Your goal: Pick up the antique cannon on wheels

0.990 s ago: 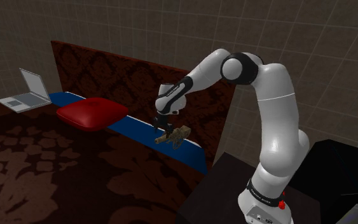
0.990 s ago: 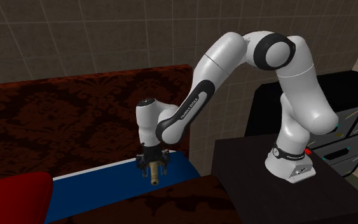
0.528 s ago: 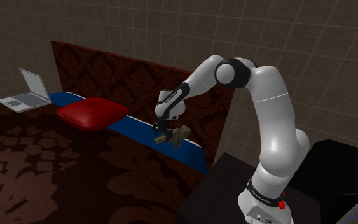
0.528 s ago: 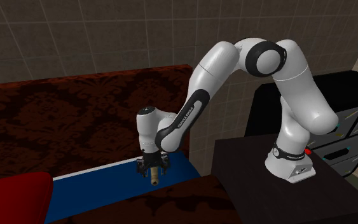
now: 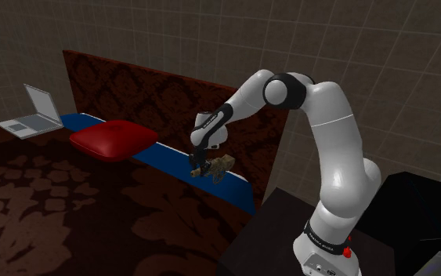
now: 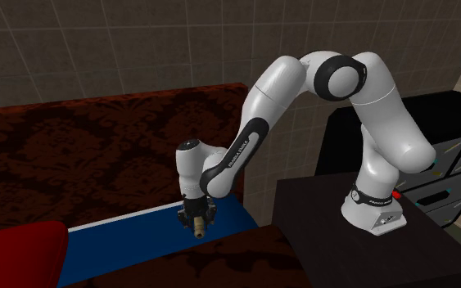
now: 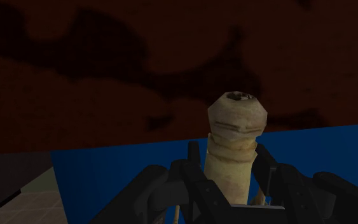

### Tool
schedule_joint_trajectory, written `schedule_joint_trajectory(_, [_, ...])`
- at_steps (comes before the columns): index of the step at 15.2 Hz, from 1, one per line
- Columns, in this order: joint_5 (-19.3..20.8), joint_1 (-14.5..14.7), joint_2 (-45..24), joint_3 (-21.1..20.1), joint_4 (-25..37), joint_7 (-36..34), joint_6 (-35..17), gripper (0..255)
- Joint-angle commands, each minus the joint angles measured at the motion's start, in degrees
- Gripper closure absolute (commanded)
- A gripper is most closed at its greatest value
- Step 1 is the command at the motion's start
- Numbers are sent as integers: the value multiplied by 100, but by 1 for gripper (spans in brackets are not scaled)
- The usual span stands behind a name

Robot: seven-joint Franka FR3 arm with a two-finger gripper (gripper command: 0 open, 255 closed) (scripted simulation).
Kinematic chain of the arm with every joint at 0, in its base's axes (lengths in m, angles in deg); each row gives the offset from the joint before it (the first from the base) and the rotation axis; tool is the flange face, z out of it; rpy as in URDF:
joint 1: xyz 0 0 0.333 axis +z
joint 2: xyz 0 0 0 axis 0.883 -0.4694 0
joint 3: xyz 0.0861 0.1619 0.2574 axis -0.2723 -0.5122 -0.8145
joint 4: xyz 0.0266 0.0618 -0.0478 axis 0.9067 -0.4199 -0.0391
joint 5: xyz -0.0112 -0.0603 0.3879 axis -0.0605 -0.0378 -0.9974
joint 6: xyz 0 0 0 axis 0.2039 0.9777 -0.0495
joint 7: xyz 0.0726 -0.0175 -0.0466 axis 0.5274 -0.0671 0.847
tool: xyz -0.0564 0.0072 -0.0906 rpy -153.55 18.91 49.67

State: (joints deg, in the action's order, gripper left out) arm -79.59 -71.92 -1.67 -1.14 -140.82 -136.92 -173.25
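Grasping step: tool (image 6: 196, 219) sat low around barrel of cannon (image 7: 234, 146); I could not tell if clamped or apart. Cannon rested on blue strip (image 5: 164, 157) of bed (image 5: 93, 212) by headboard (image 5: 148, 86). Next, I judged: confirm squeeze, lift straight.

No legible text; tiny unreadable lettering (image 6: 237, 153) along the arm (image 6: 282, 82)

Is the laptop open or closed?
Open: the laptop has its screen standing up from the keyboard half, beside the red pillow.
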Motion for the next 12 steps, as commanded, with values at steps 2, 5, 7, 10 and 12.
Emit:
schedule_joint_trajectory(2, [1,-2,-2,2,-4,0,-1,255])
schedule_joint_trajectory(5, [-1,-5,62,0,-14,-1,52,255])
schedule_joint_trajectory(7, [-6,-10,189,-5,-42,-6,151,255])
schedule_joint_trajectory(10, [-13,-17,375,-12,-74,-12,305,255])
schedule_joint_trajectory(12, [-18,-21,495,-17,-89,-17,410,255])
